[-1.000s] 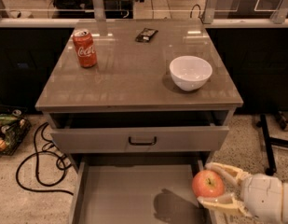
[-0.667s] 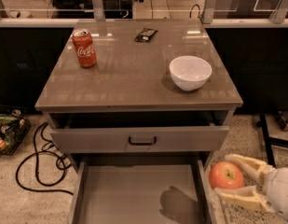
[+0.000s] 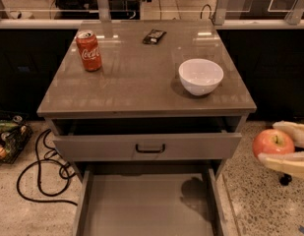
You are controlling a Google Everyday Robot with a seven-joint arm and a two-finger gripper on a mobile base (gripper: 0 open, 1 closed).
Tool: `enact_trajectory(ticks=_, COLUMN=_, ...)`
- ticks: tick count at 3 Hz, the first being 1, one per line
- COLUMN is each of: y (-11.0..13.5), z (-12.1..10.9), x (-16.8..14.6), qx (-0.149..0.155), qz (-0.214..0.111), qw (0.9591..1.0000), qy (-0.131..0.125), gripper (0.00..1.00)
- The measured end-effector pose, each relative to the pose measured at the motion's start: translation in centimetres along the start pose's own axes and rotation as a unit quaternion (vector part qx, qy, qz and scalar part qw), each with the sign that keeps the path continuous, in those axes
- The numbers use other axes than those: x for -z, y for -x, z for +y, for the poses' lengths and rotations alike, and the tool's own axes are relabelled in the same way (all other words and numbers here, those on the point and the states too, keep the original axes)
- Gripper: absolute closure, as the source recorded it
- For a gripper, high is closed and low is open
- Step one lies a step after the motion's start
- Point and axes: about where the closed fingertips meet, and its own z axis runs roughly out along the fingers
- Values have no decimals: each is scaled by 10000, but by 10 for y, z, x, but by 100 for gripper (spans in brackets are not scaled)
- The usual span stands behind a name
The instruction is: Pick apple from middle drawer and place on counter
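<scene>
The apple [image 3: 272, 142], red with a yellowish patch and a short stem, sits between the cream fingers [image 3: 284, 162] of my gripper [image 3: 275, 144] at the right edge of the view. The gripper is shut on it and holds it in the air to the right of the cabinet, about level with the counter [image 3: 141, 77] top. The middle drawer [image 3: 141, 210] is pulled out at the bottom of the view, its grey floor bare with a dark shadow on it.
On the counter stand a red soda can [image 3: 89, 50] at the back left, a white bowl [image 3: 200, 76] at the right and a small dark packet [image 3: 154, 36] at the back. The upper drawer front [image 3: 146, 146] stands slightly open. Black cables [image 3: 38, 176] lie on the floor at left.
My gripper has carried the apple up and to the right, out of the middle drawer to the right side of the cabinet.
</scene>
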Motion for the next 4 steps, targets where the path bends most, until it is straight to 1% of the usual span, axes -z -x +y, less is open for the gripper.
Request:
enact_trajectory(ticks=1, y=35, z=-45, x=3, qx=153, qz=114, qw=9994, qy=-275, gripper=100)
enact_trajectory(ticks=2, y=64, z=-71, x=-10, qx=290, qz=311, qw=9986, qy=-312, gripper=100)
enact_trajectory(ticks=3, y=64, z=-71, x=-11, qx=291, qz=311, qw=9986, qy=-312, gripper=100)
enact_trajectory(ticks=4, y=67, z=-80, x=-17, qx=320, qz=276, qw=9988, qy=-256, gripper=100)
